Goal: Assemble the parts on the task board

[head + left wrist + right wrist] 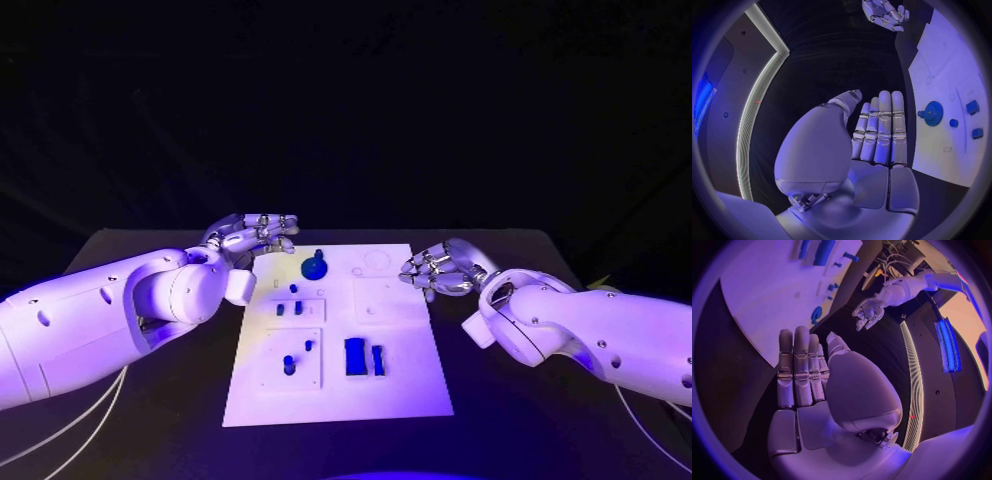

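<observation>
The white task board (407,385) lies in the middle of the black table. A blue gear (315,267) stands near its far edge. Small blue pegs (289,309) sit below it, and two taller blue blocks (355,356) stand nearer me. My left hand (257,235) hovers off the board's far left corner, fingers stretched out and holding nothing (879,130). My right hand (437,270) hangs by the board's right edge, also outstretched and holding nothing (804,370). The gear (932,113) lies just beyond the left fingertips. The right wrist view shows the gear (817,315), the blocks (824,251) and the left hand (869,312).
Black table (159,400) surrounds the board on all sides. White cables (72,425) trail beneath my left arm at the table's near left. The right hand (887,12) appears across the board (954,70) in the left wrist view.
</observation>
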